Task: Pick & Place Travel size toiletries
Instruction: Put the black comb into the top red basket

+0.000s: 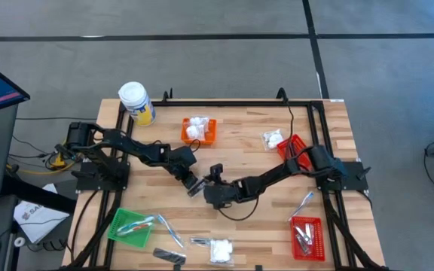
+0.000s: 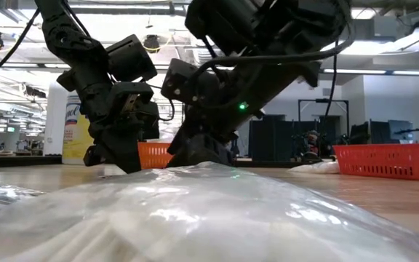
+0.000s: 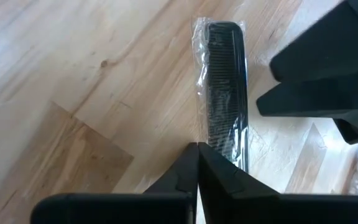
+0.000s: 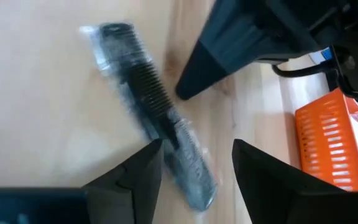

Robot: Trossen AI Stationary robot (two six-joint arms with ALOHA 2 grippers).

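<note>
One wrapped comb (image 4: 148, 106) lies mid-table between both claws. Four baskets: orange (image 1: 199, 131), green (image 1: 130, 226), two red (image 1: 306, 236). Right claw (image 4: 197, 163) stands parted over the comb, gripping nothing; left claw (image 3: 197, 168) is closed on the edge of its wrapper.

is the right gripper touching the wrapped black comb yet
Cannot tell. In the right wrist view the right gripper stands open astride the wrapped black comb, one finger overlapping its wrapper, but no view shows contact or a gap plainly.
</note>
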